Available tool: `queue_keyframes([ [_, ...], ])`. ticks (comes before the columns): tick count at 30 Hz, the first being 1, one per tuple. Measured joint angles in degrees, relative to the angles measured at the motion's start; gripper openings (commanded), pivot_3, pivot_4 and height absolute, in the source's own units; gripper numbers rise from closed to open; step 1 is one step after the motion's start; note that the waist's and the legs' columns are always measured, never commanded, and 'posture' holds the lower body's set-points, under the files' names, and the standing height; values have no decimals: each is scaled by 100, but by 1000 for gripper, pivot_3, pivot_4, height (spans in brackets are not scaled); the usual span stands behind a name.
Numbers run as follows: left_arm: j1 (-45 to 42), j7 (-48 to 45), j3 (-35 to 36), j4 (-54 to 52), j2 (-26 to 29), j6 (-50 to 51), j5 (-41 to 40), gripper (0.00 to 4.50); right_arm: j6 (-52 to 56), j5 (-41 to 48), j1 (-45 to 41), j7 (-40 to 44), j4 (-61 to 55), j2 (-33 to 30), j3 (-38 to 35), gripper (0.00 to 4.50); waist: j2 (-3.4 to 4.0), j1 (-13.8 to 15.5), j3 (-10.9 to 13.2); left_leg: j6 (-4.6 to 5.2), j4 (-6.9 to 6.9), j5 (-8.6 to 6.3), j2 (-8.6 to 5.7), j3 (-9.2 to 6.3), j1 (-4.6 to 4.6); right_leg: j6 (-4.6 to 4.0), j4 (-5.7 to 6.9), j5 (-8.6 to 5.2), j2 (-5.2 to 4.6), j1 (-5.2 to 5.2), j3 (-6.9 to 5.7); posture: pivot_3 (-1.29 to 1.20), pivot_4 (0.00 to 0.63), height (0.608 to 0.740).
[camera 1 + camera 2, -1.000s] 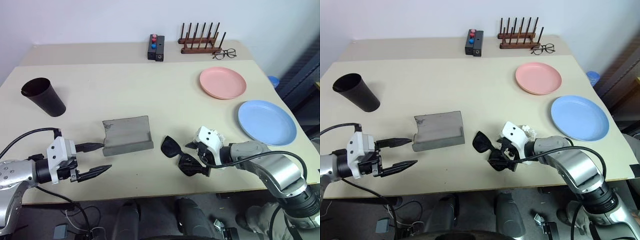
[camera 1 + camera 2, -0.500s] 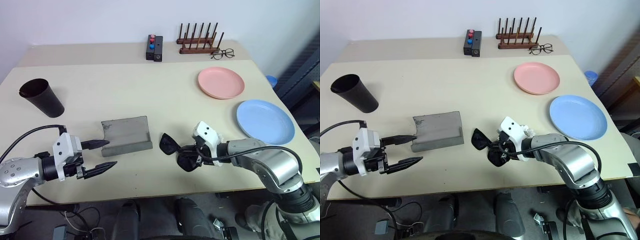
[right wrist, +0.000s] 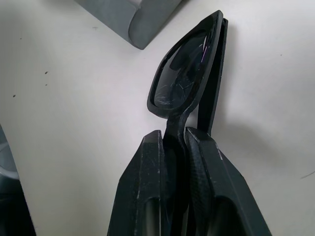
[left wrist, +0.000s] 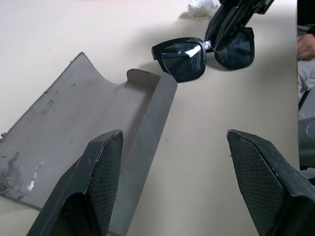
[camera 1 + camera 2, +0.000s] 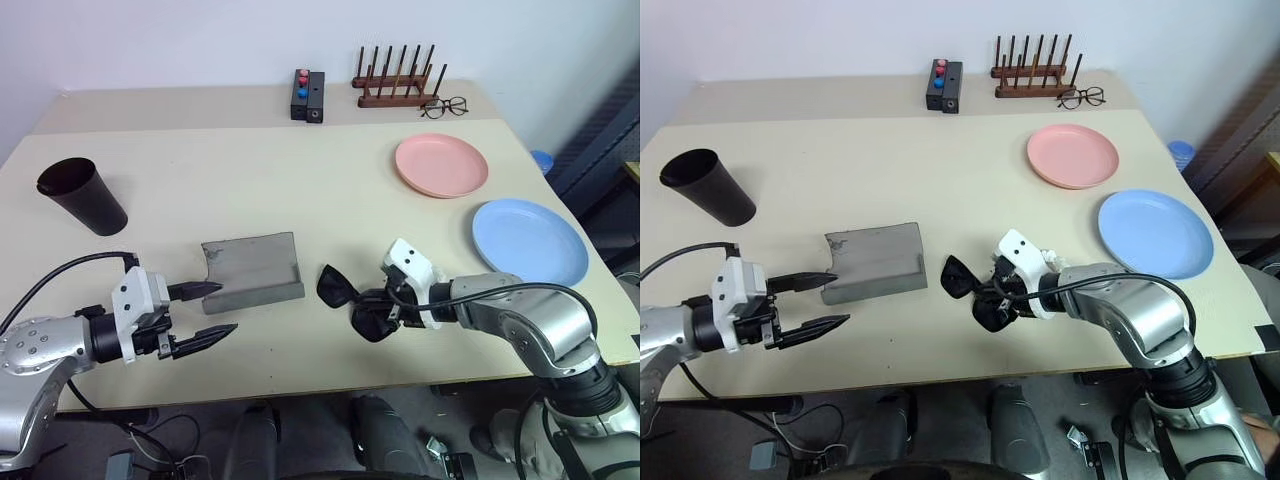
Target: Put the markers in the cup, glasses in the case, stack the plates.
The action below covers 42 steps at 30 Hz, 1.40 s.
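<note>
Left eye view: the table is lying mostly bare through its middle. The open grey case is sitting near the front edge, and the left gripper is hovering wide beside its end. Just right, the right gripper is pinching the sunglasses at the bridge, well apart from both plates.
</note>
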Motion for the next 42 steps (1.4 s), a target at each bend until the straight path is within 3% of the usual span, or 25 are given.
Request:
queue_keyframes([
  [2,61,27,-4,-8,-36,-16,0,3461,33,-8,-6,-30,90,4,55,2424,1,2,1,0,0,0,0,1,-7,0,-1,0,0,-6,1,0,150,740],
  [16,248,54,-52,-5,-84,-334,8,3461,150,3,-176,-126,223,32,93,2424,2,3,1,0,-1,0,0,2,-20,0,-2,0,0,-20,1,0,150,740],
  [19,315,51,-62,0,-96,-402,11,3461,205,13,-199,-126,223,34,93,1585,2,4,1,0,0,0,0,1,-33,-1,-1,0,0,-31,1,0,150,740],
  [22,326,50,-67,12,-96,-450,13,3461,200,107,-291,-72,190,54,51,124,1,-1,1,0,1,0,0,2,-45,-2,1,2,0,-44,1,0,150,740],
  [34,420,163,-34,106,-174,-528,24,3461,192,220,-420,-22,24,106,69,53,-3,2,-4,0,5,0,0,2,-46,-7,0,5,1,-46,4,0,150,740],
  [42,323,473,640,704,-328,-566,-132,3461,-377,111,-1412,469,-4,-201,227,53,0,-4,-2,2,-5,1,0,2,-80,-1,8,4,5,-88,4,0,150,740],
])
